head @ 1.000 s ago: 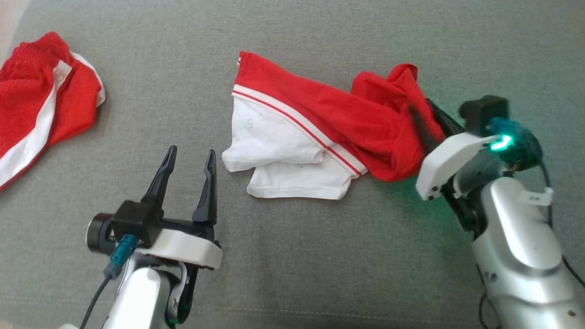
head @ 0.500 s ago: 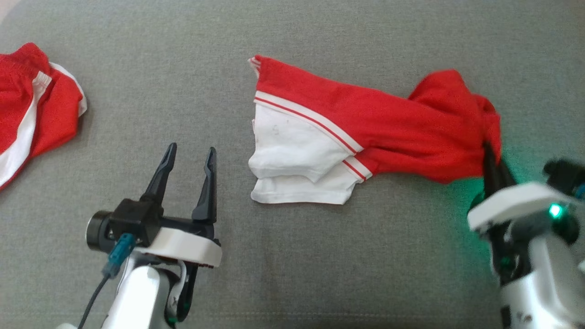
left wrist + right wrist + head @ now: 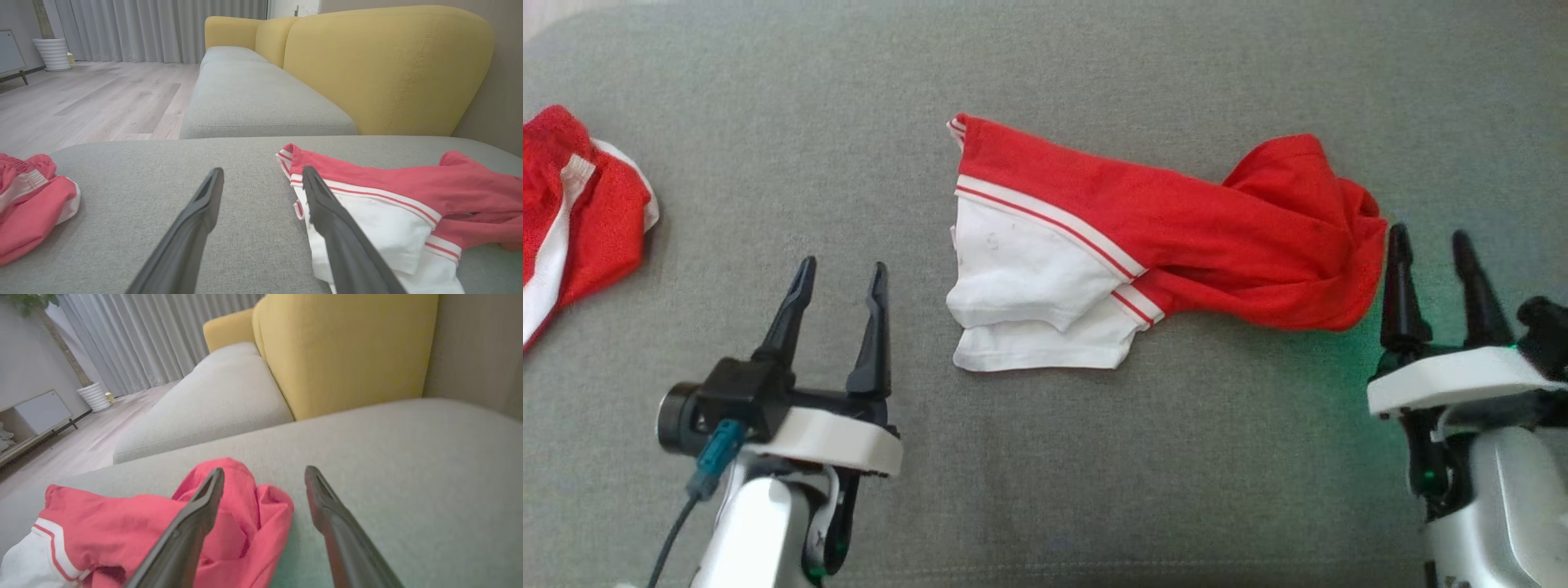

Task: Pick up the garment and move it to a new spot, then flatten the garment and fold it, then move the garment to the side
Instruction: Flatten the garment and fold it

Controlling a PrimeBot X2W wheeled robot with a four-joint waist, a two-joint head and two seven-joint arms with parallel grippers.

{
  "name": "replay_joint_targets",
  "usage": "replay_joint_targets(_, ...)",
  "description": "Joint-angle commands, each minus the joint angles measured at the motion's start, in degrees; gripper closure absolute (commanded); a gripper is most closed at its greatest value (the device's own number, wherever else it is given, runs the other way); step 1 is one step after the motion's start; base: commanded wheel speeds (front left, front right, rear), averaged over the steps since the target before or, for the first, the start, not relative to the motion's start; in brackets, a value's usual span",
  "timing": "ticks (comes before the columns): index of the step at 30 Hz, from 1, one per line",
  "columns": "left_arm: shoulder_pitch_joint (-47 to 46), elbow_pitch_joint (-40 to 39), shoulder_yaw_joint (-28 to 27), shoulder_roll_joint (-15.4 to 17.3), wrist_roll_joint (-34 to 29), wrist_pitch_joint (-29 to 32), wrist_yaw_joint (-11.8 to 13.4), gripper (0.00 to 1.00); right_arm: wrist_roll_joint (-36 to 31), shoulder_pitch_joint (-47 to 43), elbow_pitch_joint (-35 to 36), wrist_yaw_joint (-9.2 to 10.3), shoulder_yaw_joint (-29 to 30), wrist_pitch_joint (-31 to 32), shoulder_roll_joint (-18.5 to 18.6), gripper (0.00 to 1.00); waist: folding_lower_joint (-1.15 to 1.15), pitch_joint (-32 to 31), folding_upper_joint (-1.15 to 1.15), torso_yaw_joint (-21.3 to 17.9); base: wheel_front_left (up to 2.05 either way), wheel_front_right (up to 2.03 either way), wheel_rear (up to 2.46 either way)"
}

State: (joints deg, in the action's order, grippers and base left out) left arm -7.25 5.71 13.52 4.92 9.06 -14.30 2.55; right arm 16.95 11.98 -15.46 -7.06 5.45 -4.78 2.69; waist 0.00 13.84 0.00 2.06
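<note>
Garment: we see the red-and-white garment [image 3: 1143, 245] lying rumpled at centre frame on the grey cushion [image 3: 1094, 490], not yet flattened.
Long axis: it runs left to right across the frame, with the white end at left and the bunched red end at right.
Right claw: the right claw [image 3: 1427, 237], at lower right, is spread wide and empty, and the red end sits just left of its tips.
Left claw: the left claw [image 3: 843, 265], at lower left, is equally wide and empty, near the white end but apart from it.
Nearer arm: we judge the right.
Aside: a second red garment [image 3: 572, 212] lies at the left edge, well apart.
</note>
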Motion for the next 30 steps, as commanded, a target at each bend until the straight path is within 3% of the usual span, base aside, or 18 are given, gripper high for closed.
replay_joint_targets(1, -0.65, -2.2, -2.59, 0.9, -0.51, -0.7, 0.31, 0.0, -1.94, -0.59, 3.45, -0.43, -1.01, -0.7, 0.2, 0.0, 0.0, -0.47, 0.0, -0.31, 0.0, 0.0, 0.0)
replay_joint_targets(8, 1.46, -2.22, -3.46, 1.79, -0.35, -0.7, 1.04, 0.0, -10.18, -3.67, 15.47, -0.43, -5.26, 0.28, 0.42, 0.0, 0.0, -3.29, 0.0, -1.2, 0.0, 0.0, 0.0)
replay_joint_targets(12, 2.68, -1.93, -3.06, 2.28, -0.43, -0.38, 1.02, 0.0, -10.99, -6.3, 18.85, -0.43, -8.08, 2.18, 0.65, 0.0, 0.0, -4.64, 0.0, -1.68, 0.0, 0.0, 0.0)
replay_joint_targets(30, 5.65, -2.84, -2.31, 2.98, 0.39, 0.94, 1.91, 0.0, -10.59, -11.58, 22.65, -0.43, -10.04, 4.75, 0.43, 0.0, 0.0, -6.26, 0.0, -2.45, 0.0, 0.0, 0.0)
